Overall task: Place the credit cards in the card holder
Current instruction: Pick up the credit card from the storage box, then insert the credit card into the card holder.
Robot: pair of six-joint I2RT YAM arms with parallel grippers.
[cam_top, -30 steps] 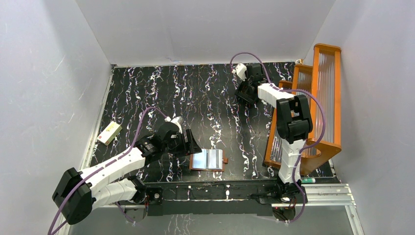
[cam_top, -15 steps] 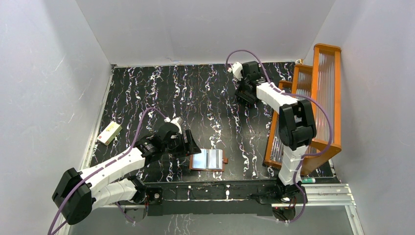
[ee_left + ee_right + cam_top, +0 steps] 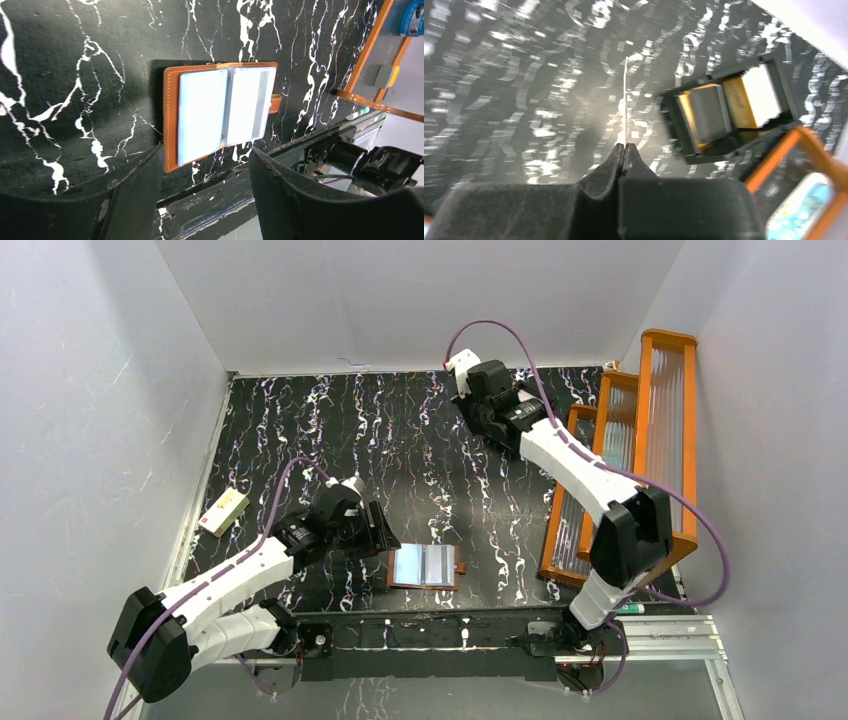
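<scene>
Your black tray (image 3: 702, 156) is sitting beside the orange rack (image 3: 665, 440) at the right edge of the table (image 3: 300, 430). It is holding several cards (image 3: 736, 105) standing side by side: a white one, a yellow-orange one and a greyish one, all blurred in the right wrist view. Your right claw (image 3: 625, 146) is hanging over the far part of the table, left of the tray, with its fingers pressed together on one thin card (image 3: 626, 95), which is showing only as a pale edge-on line past the tips. The wallet (image 3: 220, 112) is lying open and flat by the near edge, about midway along it. Its reddish-brown rim is framing two pale shiny pockets, and you cannot tell what is lying in them. A small tab is sticking out of its right side. Your left claw (image 3: 205, 152) is hovering just left of the wallet with its jaws spread wide, gripping nothing. A cream box (image 3: 223, 510) is lying by the left edge.
</scene>
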